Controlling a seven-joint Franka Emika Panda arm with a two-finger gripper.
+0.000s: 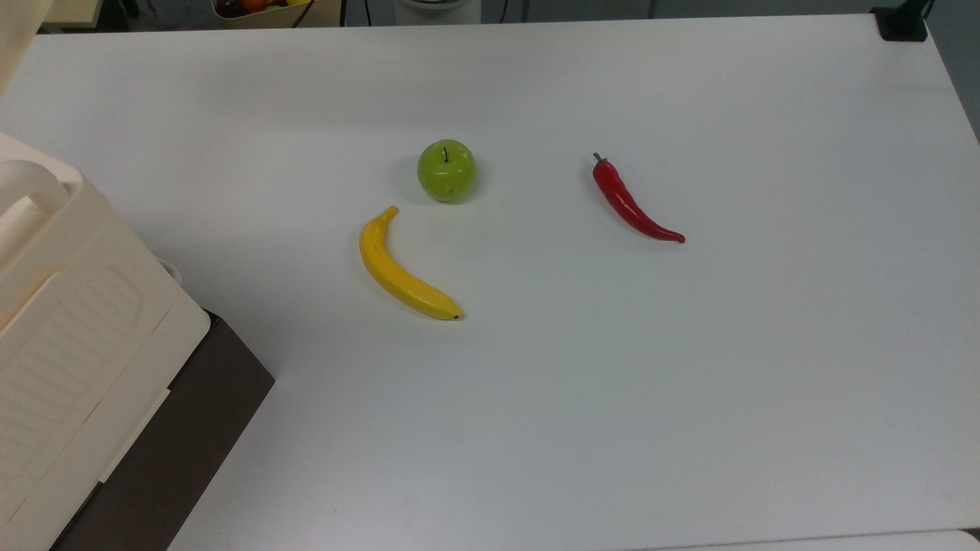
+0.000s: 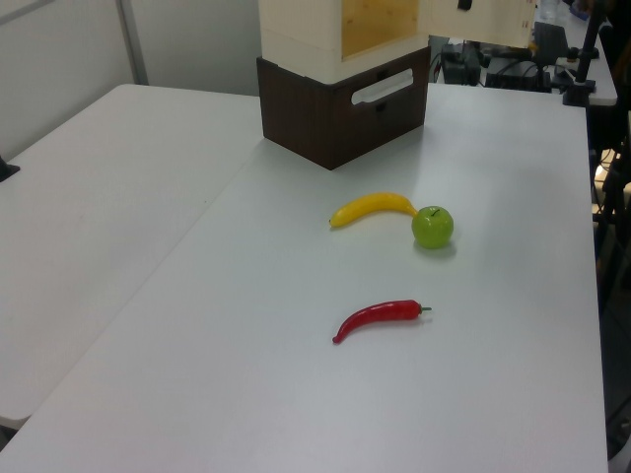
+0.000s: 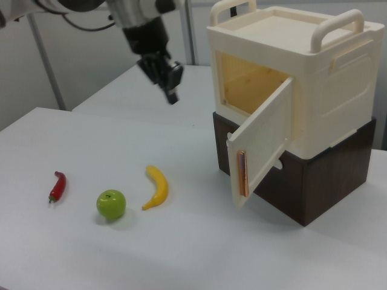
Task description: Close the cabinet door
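The claw (image 3: 171,84) hangs in the air in the right view, seen against the far part of the white worktop (image 3: 181,241), to the right view's left of the cabinet (image 3: 314,78) and apart from it. Its fingers point down and toward the cabinet; whether they are spread or pressed together cannot be told. Nothing is seen between them.

The cabinet door (image 3: 261,148) stands open, swung outward from the cream cabinet's front, exposing a yellowish interior. A narrow copper-coloured strip runs along the door's free edge. The cabinet rests on a dark brown base (image 3: 314,187).

On the worktop, in the right view, a banana (image 3: 157,187) lies nearest the door, then a green apple (image 3: 111,204), then a red chilli (image 3: 57,186), each well apart from the claw.
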